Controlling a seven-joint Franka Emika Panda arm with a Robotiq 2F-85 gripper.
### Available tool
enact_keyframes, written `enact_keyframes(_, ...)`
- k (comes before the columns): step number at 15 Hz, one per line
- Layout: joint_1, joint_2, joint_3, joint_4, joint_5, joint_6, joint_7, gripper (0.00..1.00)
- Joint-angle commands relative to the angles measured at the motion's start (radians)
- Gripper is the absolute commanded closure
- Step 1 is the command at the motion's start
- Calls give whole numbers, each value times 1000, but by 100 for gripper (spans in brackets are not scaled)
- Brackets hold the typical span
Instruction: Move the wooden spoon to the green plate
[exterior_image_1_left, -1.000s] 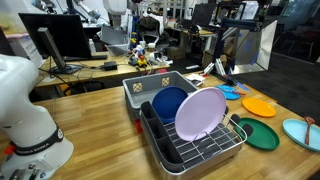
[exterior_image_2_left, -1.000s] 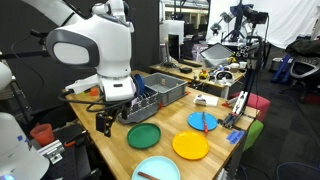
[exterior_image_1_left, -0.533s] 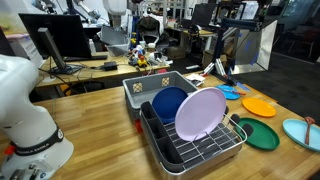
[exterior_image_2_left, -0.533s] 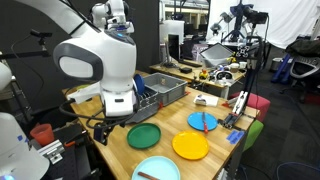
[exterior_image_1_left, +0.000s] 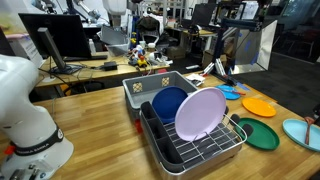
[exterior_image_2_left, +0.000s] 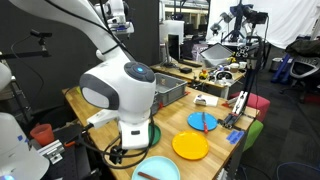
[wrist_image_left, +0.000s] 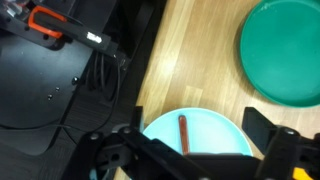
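My hand (wrist_image_left: 195, 150) hovers over the wooden spoon (wrist_image_left: 185, 133).
Jaws apart; the spoon lies on a pale blue plate (wrist_image_left: 220, 128), near the green plate (wrist_image_left: 285, 50).

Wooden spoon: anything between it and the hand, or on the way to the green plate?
Nothing visible. Wrist view: the wooden spoon lies on the pale blue plate under the open hand; only bare tabletop separates it from the green plate.
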Motion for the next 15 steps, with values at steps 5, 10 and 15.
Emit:
enact_keyframes(5,9,264,1,208,8,27,37,0)
enact_keyframes(10,7,385,-5,311,7,29,94,0)
enact_keyframes(15,5,445,-7,367,7,29,129,0)
